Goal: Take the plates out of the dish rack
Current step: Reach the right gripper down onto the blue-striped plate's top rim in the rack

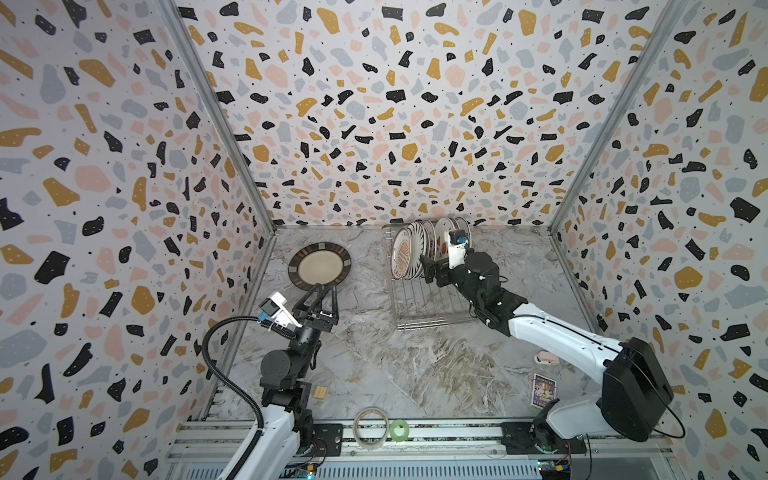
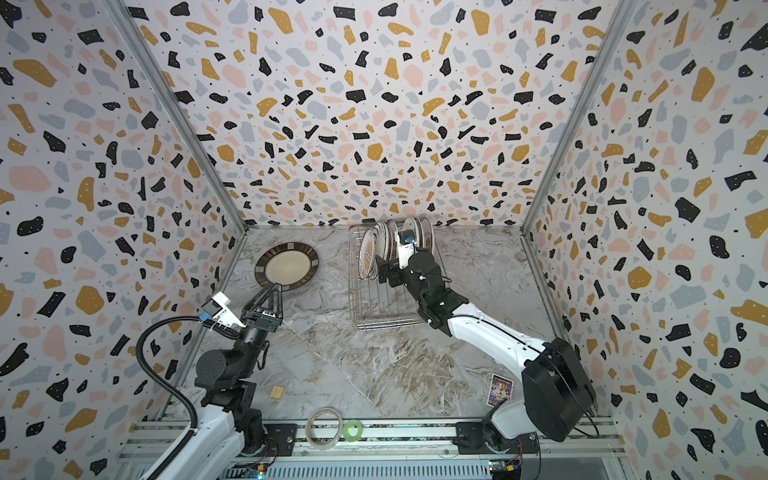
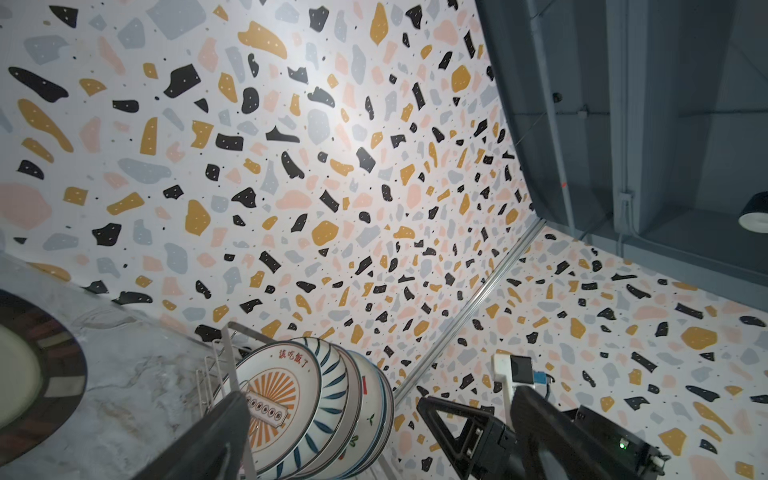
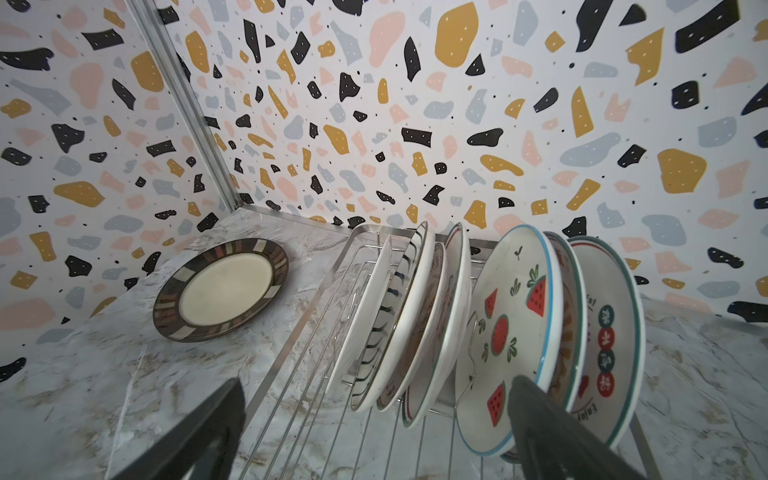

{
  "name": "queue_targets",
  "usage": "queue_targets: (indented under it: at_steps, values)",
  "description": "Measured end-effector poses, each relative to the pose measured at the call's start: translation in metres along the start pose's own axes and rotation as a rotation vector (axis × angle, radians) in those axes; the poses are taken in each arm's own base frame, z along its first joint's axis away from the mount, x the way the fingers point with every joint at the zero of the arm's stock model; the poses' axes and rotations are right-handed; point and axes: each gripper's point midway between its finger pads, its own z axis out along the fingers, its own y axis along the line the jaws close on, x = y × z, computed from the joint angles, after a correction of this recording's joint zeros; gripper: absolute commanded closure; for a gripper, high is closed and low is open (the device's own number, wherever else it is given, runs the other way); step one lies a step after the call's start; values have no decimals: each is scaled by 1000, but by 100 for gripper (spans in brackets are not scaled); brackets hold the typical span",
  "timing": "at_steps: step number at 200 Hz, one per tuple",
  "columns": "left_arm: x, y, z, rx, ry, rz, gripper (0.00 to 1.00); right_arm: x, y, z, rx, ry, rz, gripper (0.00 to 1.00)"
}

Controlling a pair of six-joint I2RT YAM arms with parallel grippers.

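The dish rack (image 4: 367,231) was shiny silver metal wire, the plates (image 4: 510,291) were smooth glossy glazed ceramic, the worktop (image 1: 395,365) was a smooth marble-patterned surface with a soft sheen, and the small wooden block (image 1: 320,392) looked matt.

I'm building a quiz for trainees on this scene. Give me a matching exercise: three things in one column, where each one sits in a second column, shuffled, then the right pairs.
Things
1. brown-rimmed plate
2. watermelon plate
3. green tape roll

Places
A. on the front rail
B. standing on edge in the dish rack
C. lying flat on the table

Pairs: 1-C, 2-B, 3-A.
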Motion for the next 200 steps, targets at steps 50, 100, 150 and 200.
queue_targets:
  at_steps: [50,100,150,200]
  values:
    - [52,8,22,-60,218,37,0,1,6,40,61,114,-25,29]
    - [99,-3,28,-3,386,69,0,15,3,73,169,208,-48,50]
    - [103,0,30,-34,392,93,0,31,-2,98,231,280,-72,60]
    - [106,-5,31,-20,393,88,0,45,-14,101,289,320,-87,67]
